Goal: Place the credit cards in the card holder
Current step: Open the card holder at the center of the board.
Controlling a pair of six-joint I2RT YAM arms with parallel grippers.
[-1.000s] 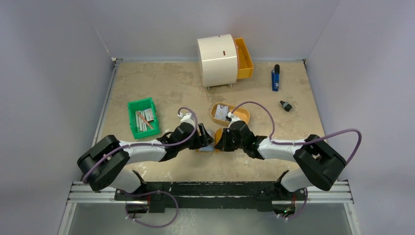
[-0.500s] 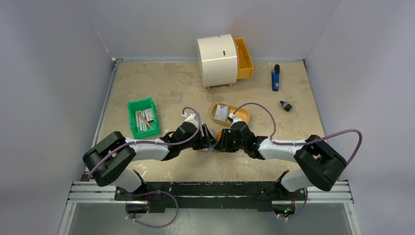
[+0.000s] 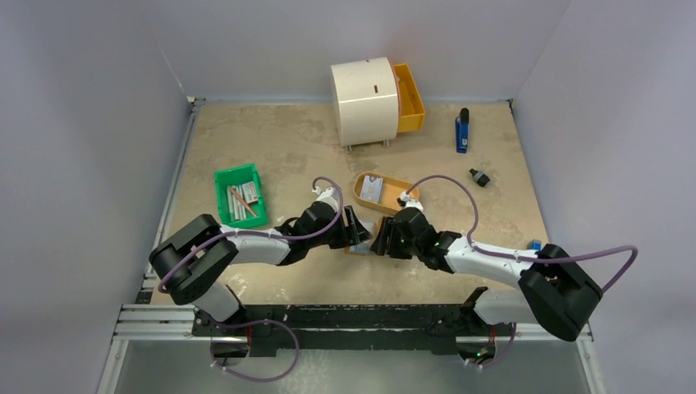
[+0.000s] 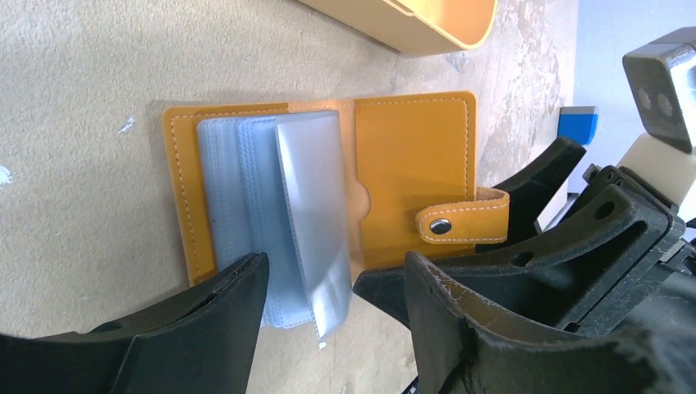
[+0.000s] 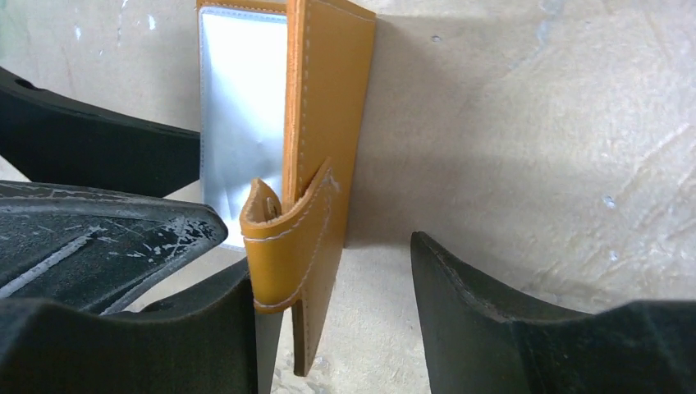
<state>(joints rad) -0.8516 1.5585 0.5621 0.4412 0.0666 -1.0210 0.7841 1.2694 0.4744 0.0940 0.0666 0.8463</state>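
The tan card holder (image 4: 410, 148) lies open on the table, its clear sleeves (image 4: 304, 205) fanned up. My left gripper (image 4: 332, 304) is open at its near edge, with one sleeve standing loose between the fingers. My right gripper (image 5: 328, 304) is open too. The holder's right cover (image 5: 328, 107) stands on edge between its fingers, and the snap strap (image 5: 283, 238) leans against the left finger (image 5: 205, 328). From above, both grippers (image 3: 353, 230) (image 3: 379, 238) meet over the card holder (image 3: 359, 245). A credit card (image 3: 371, 190) lies in the orange tray (image 3: 402, 199) just behind.
A green bin (image 3: 240, 197) of grey sticks stands at the left. The white drum cabinet (image 3: 365, 100) with its orange drawer (image 3: 408, 98) pulled out is at the back. A blue tool (image 3: 462, 131) and a small black object (image 3: 479, 176) lie at the right.
My right gripper has gone from shut to open, letting go of the card holder's cover. Both arms have shifted slightly to the right.
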